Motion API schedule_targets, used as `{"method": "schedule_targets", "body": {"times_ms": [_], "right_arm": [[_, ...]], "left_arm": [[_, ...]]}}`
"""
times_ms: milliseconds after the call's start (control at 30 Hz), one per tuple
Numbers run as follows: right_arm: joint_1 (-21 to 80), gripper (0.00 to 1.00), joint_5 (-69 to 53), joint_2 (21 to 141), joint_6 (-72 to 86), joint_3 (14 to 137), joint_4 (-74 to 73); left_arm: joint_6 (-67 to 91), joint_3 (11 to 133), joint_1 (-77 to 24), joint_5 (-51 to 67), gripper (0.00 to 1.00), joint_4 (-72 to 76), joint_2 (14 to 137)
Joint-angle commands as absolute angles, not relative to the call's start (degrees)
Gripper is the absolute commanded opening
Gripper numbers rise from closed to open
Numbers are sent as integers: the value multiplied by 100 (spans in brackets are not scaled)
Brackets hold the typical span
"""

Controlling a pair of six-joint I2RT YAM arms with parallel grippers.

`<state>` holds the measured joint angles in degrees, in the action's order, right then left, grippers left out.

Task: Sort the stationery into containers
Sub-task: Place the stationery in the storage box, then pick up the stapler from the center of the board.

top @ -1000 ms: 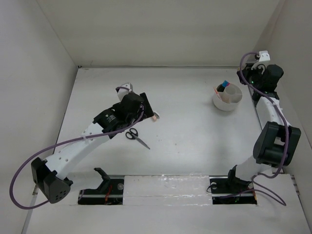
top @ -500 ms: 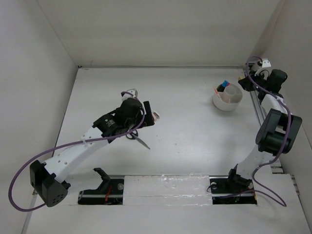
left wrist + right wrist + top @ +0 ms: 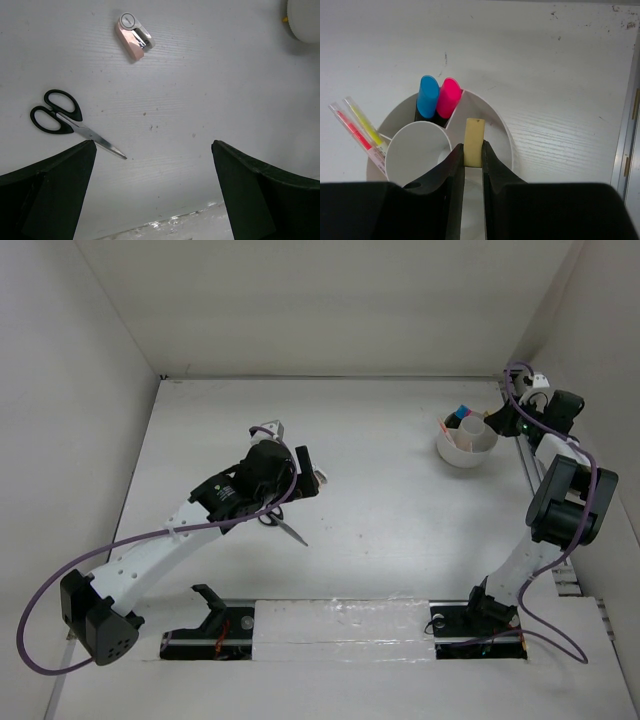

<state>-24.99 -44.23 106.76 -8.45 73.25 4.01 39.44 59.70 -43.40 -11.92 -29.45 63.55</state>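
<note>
The step in hand looks to be the drop of the small tan piece [image 3: 474,141] into the containers at the far right of the tabletop [image 3: 400,530]. The right jaws are nearly closed and pinch that piece upright between their tips. They hold it directly above the round white bowl [image 3: 501,131], over the open part just right of the smaller white cup [image 3: 420,123] that stands inside it. A blue-capped marker [image 3: 428,95] and a pink-capped marker [image 3: 449,98] stand side by side in the far pocket of the bowl. A thin pink pen [image 3: 351,127] and a yellow pen [image 3: 366,122] lean out at its left side. The next move seems to call for little more than parting the jaws so the piece falls inside the rim; whether it belongs in the cup or the bowl cannot be told. On the left half of the tabletop the left jaws stand wide open and empty above the black-handled scissors [image 3: 56,116], which lie flat with blades pointing near and right. The pink and white stapler or hole punch lies close by on their far side. Neither is sorted yet, and the flat scissors will probably need a careful, low pinch.
</note>
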Motion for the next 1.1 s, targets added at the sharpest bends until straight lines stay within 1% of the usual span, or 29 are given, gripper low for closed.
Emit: {"method": "schedule_targets", "body": {"times_ms": [0, 100, 233, 300, 333, 500, 667, 767, 800, 867, 900, 933, 967, 1000, 1067], "right_arm": [[-2487, 12, -4597, 10661, -1011, 7628, 457], [-2487, 24, -4597, 10713, -1011, 7629, 457], [-2487, 31, -4597, 10714, -1011, 7629, 457], [-2487, 32, -4597, 10662, -1011, 7629, 457], [-2487, 34, -4597, 10661, -1011, 7629, 457], [-2487, 35, -4649, 10608, -1011, 7629, 457], [-2487, 35, -4649, 10249, -713, 7629, 615], [-2426, 43, -4439, 9941, -379, 7629, 878], [-2426, 51, -4334, 9775, -282, 7629, 879], [-2216, 61, -3932, 9572, -220, 7577, 879], [-1945, 67, -3755, 9467, -159, 7498, 879], [-1768, 77, -3579, 9257, -158, 7497, 879], [-1375, 100, -3194, 9142, -158, 7401, 879], [-1145, 100, -2895, 9010, -158, 7331, 879], [-583, 100, -1921, 8492, -71, 7076, 677]], "left_arm": [[3876, 5933, -4351, -1143, 100, -2830, 6205], [3876, 5933, -4351, -1195, 100, -2830, 6205], [3876, 5933, -4351, -1195, 100, -2830, 6205], [3823, 5933, -4351, -1195, 100, -2830, 6205], [3823, 5933, -4351, -1195, 100, -2830, 6205], [3823, 5933, -4351, -1195, 100, -2830, 6205], [3885, 5933, -4351, -1326, 100, -2830, 6258], [3937, 5933, -4351, -1388, 100, -2830, 6319], [4016, 5933, -4351, -1389, 100, -2830, 6372], [4165, 6038, -4351, -1563, 100, -2882, 6434], [4166, 6038, -4351, -1617, 100, -2883, 6529], [4227, 6108, -4351, -1695, 100, -2883, 6582], [4288, 6213, -4351, -1696, 100, -2944, 6714], [4289, 6275, -4351, -1801, 100, -3023, 6784], [4490, 6398, -4351, -2037, 100, -3128, 6934]]}}
